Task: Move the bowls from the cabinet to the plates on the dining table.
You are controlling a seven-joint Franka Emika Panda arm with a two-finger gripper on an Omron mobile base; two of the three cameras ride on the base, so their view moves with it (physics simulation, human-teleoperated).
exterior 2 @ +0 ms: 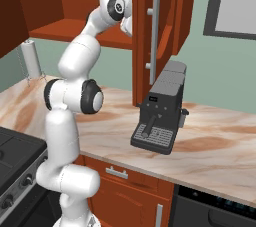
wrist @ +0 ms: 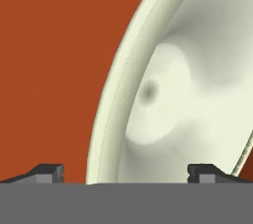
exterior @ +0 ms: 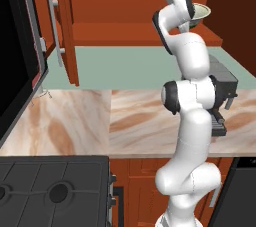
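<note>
**Ana:** Right at the fingertips (wrist: 49, 173), what do you make out?

**Ben:** The gripper (wrist: 126, 173) is spread wide and grasps nothing. Its two tips straddle the rim of the cream bowl (wrist: 178, 94): one tip sits outside the rim over the red-brown cabinet (wrist: 54, 60), the other over the bowl's hollow.

**Ana:** And just beyond the hand?

**Ben:** From the left base camera, the bowl (exterior: 201, 12) sits on the cabinet shelf (exterior: 115, 33), peeking out just past the wrist. The open cabinet door (exterior 2: 157, 31) hangs to the hand's right in the right base camera.

**Ana:** So which step is this?

**Ben:** I'd judge it the reach for the first bowl, not yet a grasp. Next the hand likely needs to ease down over the rim, pinch it, then lift clear of the shelf without knocking the door.

**Ana:** Below and beyond?

**Ben:** A coffee machine (exterior 2: 162, 113) stands on the counter (exterior 2: 220, 146), well under the gripper.
</note>
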